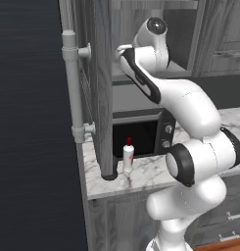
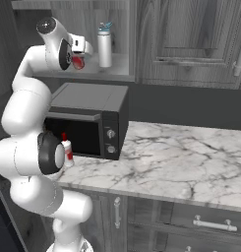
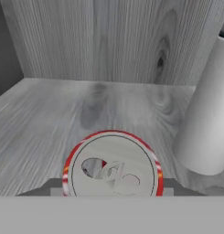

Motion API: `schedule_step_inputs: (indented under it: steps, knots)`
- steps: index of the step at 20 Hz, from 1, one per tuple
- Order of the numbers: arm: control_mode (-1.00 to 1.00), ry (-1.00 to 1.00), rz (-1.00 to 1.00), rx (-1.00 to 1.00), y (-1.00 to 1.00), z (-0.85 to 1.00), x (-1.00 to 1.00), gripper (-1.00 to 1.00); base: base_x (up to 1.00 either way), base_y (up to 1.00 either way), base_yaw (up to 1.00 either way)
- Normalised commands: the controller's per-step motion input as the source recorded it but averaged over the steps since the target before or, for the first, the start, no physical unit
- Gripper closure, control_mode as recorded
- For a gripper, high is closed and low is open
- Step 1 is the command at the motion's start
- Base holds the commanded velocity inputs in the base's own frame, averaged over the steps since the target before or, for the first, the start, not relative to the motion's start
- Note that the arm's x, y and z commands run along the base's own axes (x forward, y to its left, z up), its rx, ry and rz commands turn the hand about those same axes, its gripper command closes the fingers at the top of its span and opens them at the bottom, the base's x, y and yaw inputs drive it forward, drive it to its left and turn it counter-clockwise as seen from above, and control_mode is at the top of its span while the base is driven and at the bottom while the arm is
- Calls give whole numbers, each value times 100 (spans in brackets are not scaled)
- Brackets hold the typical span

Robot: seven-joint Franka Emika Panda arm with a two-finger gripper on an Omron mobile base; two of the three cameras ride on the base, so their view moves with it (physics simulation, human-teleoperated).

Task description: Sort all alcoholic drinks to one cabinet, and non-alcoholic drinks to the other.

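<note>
Hand view looks down on the can, right at the gripper. Its top is a flat silver circle with a pull tab, and a shiny red rim goes round it. The can sits between the gripper's sides, which look closed on it. It is over the shelf of pale grey wood with wavy grain. A smooth, round, pale bottle stands just beside the can. No writing on either can be read.

Right base view shows the gripper up in the open cabinet above the microwave, with the red can in it. The tall grey bottle with a blue cap stands on the same shelf, close by.

Down on the marble worktop, a small white bottle with a red cap and red label stands in front of the black microwave. Its label is too small to read. The worktop is white with grey veins.

Left base view shows that white bottle upright near the worktop edge.
</note>
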Motion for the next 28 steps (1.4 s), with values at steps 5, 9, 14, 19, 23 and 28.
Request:
schedule_step_inputs:
  steps: [5,9,14,19,23,28]
  knots:
    - [-100,0,0,0,6,-6,27,100,0,0,0]
    - [-100,0,0,0,6,-5,27,100,0,0,0]
    - [-100,0,0,0,6,-11,26,100,0,0,0]
    - [-100,0,0,0,5,-18,22,100,0,0,0]
    - [-100,0,0,0,1,-28,17,100,0,0,0]
    - [-100,0,0,0,0,-33,16,100,0,0,0]
